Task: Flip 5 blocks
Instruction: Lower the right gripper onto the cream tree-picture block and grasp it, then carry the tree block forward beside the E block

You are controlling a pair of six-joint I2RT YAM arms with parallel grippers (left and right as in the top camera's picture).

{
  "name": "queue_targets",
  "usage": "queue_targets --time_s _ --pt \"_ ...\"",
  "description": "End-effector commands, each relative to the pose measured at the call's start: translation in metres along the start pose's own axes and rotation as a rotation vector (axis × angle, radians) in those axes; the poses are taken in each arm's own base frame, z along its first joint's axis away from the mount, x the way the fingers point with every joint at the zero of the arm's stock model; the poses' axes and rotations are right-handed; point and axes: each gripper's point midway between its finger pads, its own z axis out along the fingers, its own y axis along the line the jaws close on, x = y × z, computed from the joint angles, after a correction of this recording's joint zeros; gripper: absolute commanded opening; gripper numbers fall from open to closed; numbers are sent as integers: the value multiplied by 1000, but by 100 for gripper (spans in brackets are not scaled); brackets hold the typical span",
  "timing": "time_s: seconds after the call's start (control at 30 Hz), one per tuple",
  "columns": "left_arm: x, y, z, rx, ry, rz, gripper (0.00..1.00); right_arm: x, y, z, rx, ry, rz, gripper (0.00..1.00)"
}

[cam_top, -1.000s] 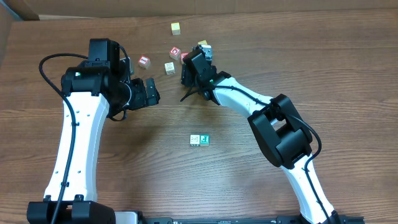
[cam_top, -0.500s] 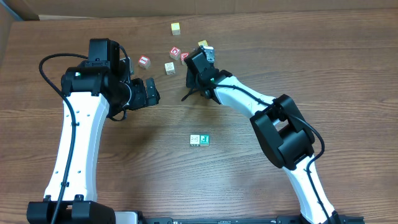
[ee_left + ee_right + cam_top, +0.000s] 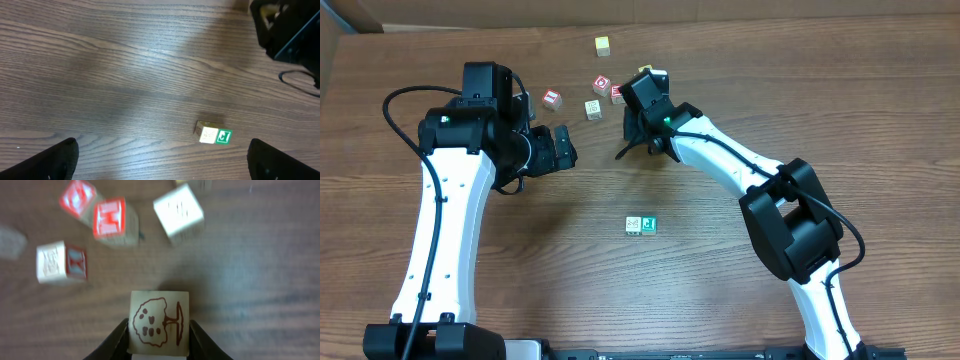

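The pale wooden cube with a brown tree drawing (image 3: pixel 159 322) is clamped between the 2 fingers of the right gripper (image 3: pixel 160 340), near a red-lettered wooden cube (image 3: pixel 112 222) on the brown wooden table (image 3: pixel 250 280). The left gripper (image 3: pixel 162 160) stands fully spread and empty, high above the table, off to one side of a whitish wooden cube (image 3: pixel 207 134) touching a green-faced wooden cube (image 3: pixel 224 136).

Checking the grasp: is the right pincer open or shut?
Shut: the right pincer clamps both sides of the pale wooden cube with a brown tree drawing.
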Motion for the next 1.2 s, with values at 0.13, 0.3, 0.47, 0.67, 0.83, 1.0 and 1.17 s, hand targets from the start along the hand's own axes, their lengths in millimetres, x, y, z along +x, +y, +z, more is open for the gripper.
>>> queue_targets --time_s 0.13,0.3,0.47,0.67,0.83,1.0,1.17 --pt "-7 -1 -5 1 -22 3 100 12 16 -57 -95 127 -12 22" --pt "-7 -1 -5 1 -22 3 100 37 -3 -105 -36 263 -18 18" --pt "-7 -1 -5 1 -22 3 100 76 -28 -134 56 446 -16 18" --pt "-7 -1 -5 1 -22 3 100 133 -41 -144 70 676 0 17" --pt "-7 -1 -5 1 -22 3 100 169 -54 -139 111 759 -11 17" --pt "-7 -1 -5 1 -22 2 100 190 -49 -129 66 790 -10 17" --pt "-7 -1 -5 1 -22 3 100 199 -53 -123 69 792 -9 18"
